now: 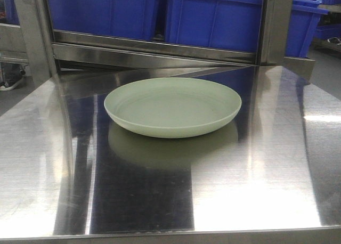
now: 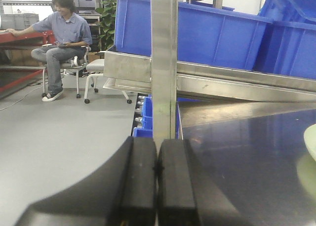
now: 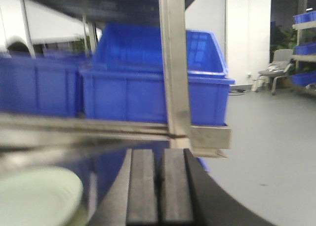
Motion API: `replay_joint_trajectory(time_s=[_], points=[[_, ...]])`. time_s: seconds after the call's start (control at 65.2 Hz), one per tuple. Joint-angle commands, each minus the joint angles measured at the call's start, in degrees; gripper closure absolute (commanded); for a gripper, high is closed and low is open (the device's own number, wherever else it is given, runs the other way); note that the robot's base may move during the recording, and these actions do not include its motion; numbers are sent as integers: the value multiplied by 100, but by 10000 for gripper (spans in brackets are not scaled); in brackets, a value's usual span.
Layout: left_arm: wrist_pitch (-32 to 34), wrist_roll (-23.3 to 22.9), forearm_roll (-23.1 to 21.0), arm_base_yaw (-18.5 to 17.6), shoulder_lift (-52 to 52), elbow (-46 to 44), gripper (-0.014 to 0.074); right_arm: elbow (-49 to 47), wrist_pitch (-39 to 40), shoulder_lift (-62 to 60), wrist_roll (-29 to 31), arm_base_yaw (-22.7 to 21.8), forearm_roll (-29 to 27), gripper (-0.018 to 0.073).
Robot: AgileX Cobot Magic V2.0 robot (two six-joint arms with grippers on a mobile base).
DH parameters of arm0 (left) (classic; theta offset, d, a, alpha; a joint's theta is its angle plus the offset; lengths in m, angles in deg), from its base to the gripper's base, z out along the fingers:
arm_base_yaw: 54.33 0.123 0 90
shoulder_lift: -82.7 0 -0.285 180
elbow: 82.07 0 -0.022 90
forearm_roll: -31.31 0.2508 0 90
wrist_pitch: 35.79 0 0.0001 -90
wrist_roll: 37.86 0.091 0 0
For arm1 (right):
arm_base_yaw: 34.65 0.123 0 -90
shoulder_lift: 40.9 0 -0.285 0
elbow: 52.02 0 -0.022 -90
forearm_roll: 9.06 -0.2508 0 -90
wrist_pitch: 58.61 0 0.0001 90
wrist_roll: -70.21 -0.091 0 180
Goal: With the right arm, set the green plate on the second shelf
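One plate sits alone on the steel desk: the green plate (image 1: 173, 106), round and shallow, pale sage with a matte skin and a raised, sloping rim, its bowl bare. It lies flat near the middle of the desk (image 1: 266, 175), whose stainless top is glossy enough to throw back a dim copy of the plate and the blue above it.

Behind the plate runs a steel shelf rail (image 1: 154, 49) between square steel uprights (image 1: 274, 25). On that shelf stand blue plastic bins (image 1: 213, 17), thick-walled and ribbed; their insides are hidden from here.

Both pincers are pressed together, black rubbery pads flat against each other with only a seam between, pinching nothing. The left pincer (image 2: 157, 186) faces an upright at the desk's left side — a sliver of the plate's rim shows at the far right edge of its view. The right pincer (image 3: 159, 186) faces the upright on the other side, with the plate blurred at its lower left, apart from the pads.

Off to the left a man (image 2: 61, 33) sits on the far side of the grey floor (image 2: 59, 137).
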Motion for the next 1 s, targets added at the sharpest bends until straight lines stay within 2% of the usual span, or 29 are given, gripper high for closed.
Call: replay_joint_trajectory(time_s=[0.0, 0.046, 0.138, 0.245, 0.291, 0.383, 0.598, 0.674, 0.797, 0.904, 0.981], points=[[508, -12, -18, -29, 117, 227, 466, -545, 360, -66, -1038, -24, 10, 510], [508, -12, -18, -29, 117, 227, 466, -964, -154, 13, -1346, 9, 245, 510], [508, -12, -18, -29, 117, 227, 466, -1969, -1065, 490, -1399, 127, 750, 510], [508, -12, -18, -29, 117, 227, 466, -2991, -1339, 1512, -1392, 314, 1004, 510], [508, -12, -18, -29, 117, 227, 466, -3417, -1502, 2202, -1397, 428, 987, 510], [508, -12, -18, -29, 117, 227, 466, -4343, -2424, 3508, -1397, 744, 830, 503], [508, -12, -18, -29, 117, 227, 466, -6717, -4318, 6646, -995, 1979, 802, 502], [508, -12, -18, -29, 117, 227, 466, -7457, -5032, 7726, -990, 2200, 802, 501], [508, -12, -18, -29, 117, 227, 466, -8633, -5944, 9199, -995, 2231, 797, 494], [508, -12, -18, -29, 117, 227, 466, -9582, -6624, 10136, -995, 2231, 762, 384], [508, -12, -18, -29, 117, 227, 466, -10276, -7055, 10683, -995, 2231, 647, 214]])
